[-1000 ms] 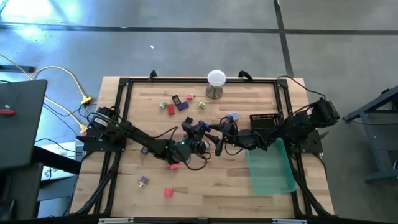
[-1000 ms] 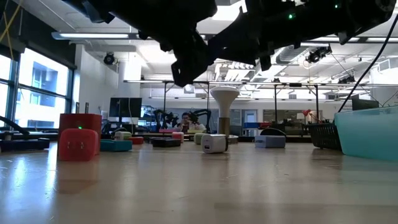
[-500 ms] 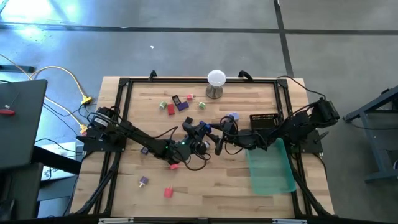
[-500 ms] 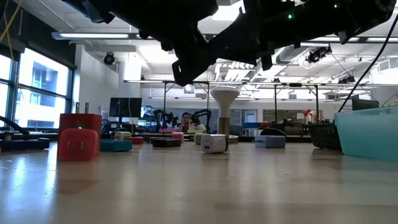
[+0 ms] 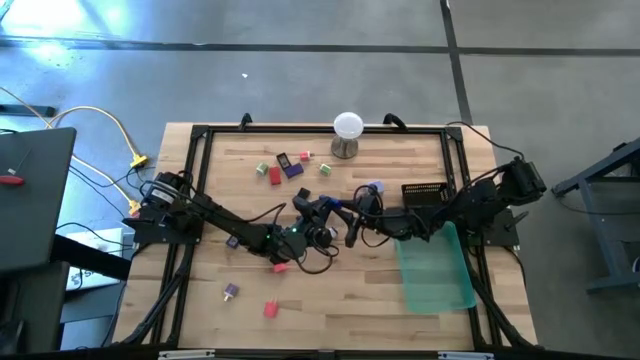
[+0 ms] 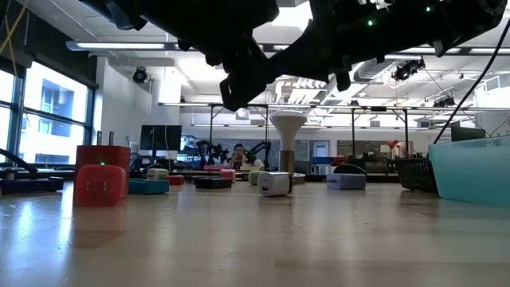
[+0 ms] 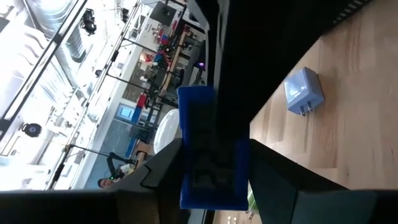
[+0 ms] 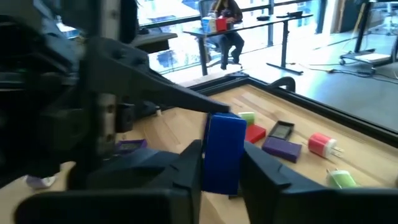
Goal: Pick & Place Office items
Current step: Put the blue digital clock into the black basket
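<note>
- Right wrist view shows the blue block (image 8: 222,154) up in the air over mid-table, between both grippers.
- Right gripper (image 8: 221,171) has its fingers closed onto the block's flat sides; left gripper (image 7: 211,163) likewise pinches it.
- I'd judge it light, rigid, smooth plastic: grip the broad faces.
- Other office items (image 5: 283,167) lie scattered toward the far edge.

Blue block (image 7: 208,149) between end effector (image 7: 211,163) fingers.
</note>
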